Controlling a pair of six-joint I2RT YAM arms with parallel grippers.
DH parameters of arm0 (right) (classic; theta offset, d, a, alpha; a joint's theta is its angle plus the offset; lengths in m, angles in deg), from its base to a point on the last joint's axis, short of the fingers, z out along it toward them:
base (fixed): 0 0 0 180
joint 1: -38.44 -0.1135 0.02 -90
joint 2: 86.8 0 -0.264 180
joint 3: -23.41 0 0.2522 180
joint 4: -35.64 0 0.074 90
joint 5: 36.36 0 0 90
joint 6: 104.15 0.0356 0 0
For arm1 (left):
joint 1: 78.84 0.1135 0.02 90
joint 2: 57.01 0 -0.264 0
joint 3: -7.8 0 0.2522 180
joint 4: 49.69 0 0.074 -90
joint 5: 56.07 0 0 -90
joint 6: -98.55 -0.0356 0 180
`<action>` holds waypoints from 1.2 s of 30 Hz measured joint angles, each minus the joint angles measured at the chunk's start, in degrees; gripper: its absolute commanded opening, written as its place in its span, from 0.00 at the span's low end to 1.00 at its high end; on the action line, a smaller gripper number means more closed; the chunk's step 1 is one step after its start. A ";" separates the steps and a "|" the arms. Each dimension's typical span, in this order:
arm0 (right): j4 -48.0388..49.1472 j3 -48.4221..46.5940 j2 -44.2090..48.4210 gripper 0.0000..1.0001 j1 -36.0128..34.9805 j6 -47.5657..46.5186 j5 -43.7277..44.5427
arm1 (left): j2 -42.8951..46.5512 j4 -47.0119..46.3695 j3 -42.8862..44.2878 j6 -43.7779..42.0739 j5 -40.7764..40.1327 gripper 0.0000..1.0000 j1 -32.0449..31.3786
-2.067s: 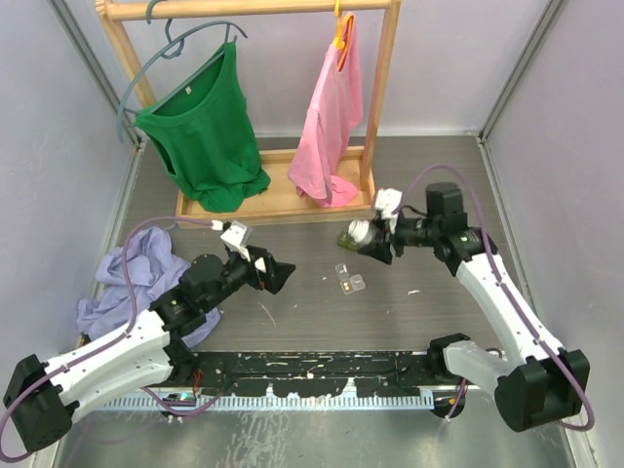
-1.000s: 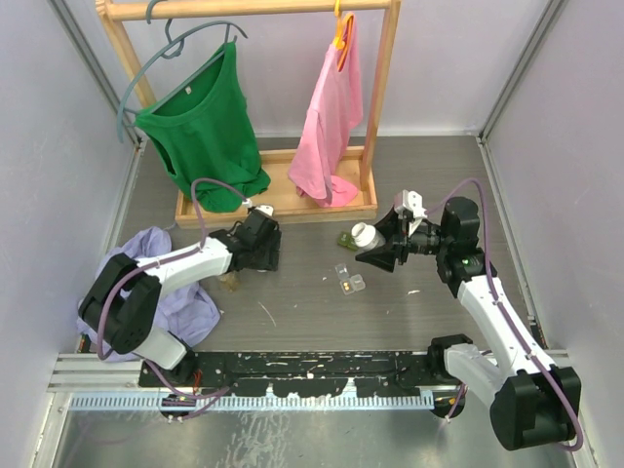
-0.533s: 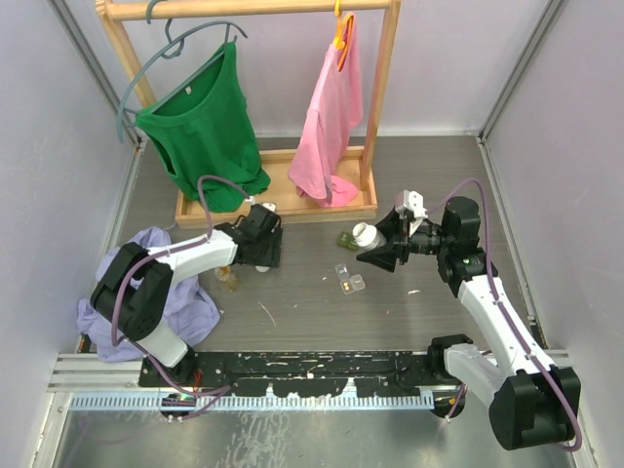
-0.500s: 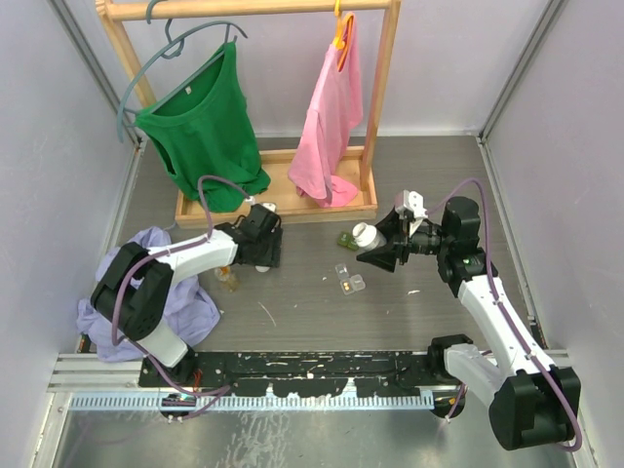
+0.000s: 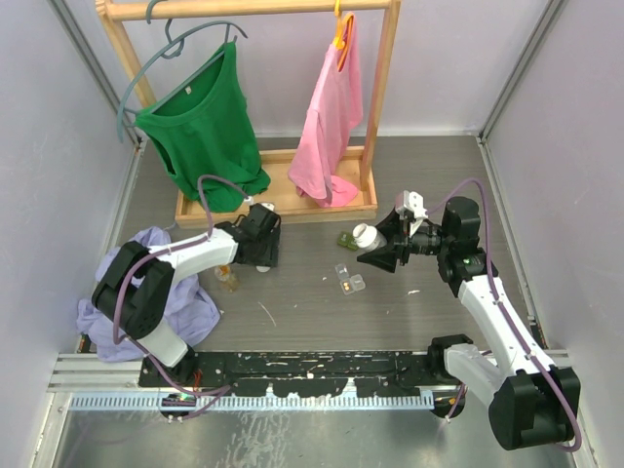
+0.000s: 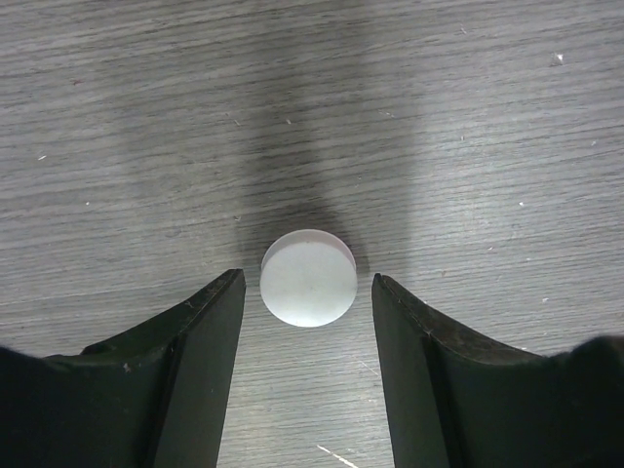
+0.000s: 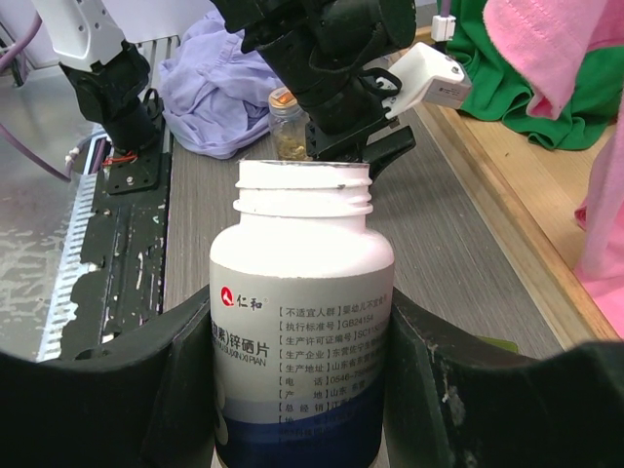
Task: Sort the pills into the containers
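My right gripper (image 5: pixel 375 249) is shut on an uncapped white pill bottle (image 5: pixel 366 234) with a blue-banded label (image 7: pixel 302 312) and holds it tilted above the table. The dark green pill box (image 5: pixel 346 240) lies just left of the bottle. The clear pill box (image 5: pixel 348 278) lies nearer, with something yellowish inside. My left gripper (image 5: pixel 263 255) points down at the table. Its jaws are open on either side of a round white cap (image 6: pixel 308 277), without touching it. In the left wrist view the left gripper (image 6: pixel 308 297) is empty.
A small amber bottle (image 5: pixel 227 280) stands by the left arm, and also shows in the right wrist view (image 7: pixel 287 122). A purple cloth (image 5: pixel 146 283) lies at the left. A wooden rack (image 5: pixel 278 200) with a green top and a pink top stands behind. A white speck (image 5: pixel 413 292) lies right of the boxes.
Over two seconds my left arm folded back and its gripper came lower, pointing down over the cap. The right arm shifted slightly with the bottle. In the last half second only the left gripper moved, slowly, with its jaws closing.
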 measured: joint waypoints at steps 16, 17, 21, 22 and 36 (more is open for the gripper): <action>-0.26 -0.33 0.00 0.21 0.28 -0.11 -0.42 | -2.47 0.72 0.92 -0.02 0.07 0.36 0.83; -0.33 -0.42 0.00 0.22 0.28 -0.11 -0.44 | -2.47 0.74 0.94 0.00 0.15 0.33 0.87; -0.39 -0.55 0.00 0.22 0.31 -0.15 -0.57 | -2.27 0.72 0.96 0.00 0.87 0.28 0.90; -0.48 -0.55 0.00 0.22 0.33 -0.26 -0.63 | -1.68 0.52 0.81 0.04 1.70 0.27 0.87; -21.55 -2.56 -0.20 0.25 0.39 -25.57 -1.40 | 31.32 -28.46 -22.10 12.55 25.62 0.26 -10.60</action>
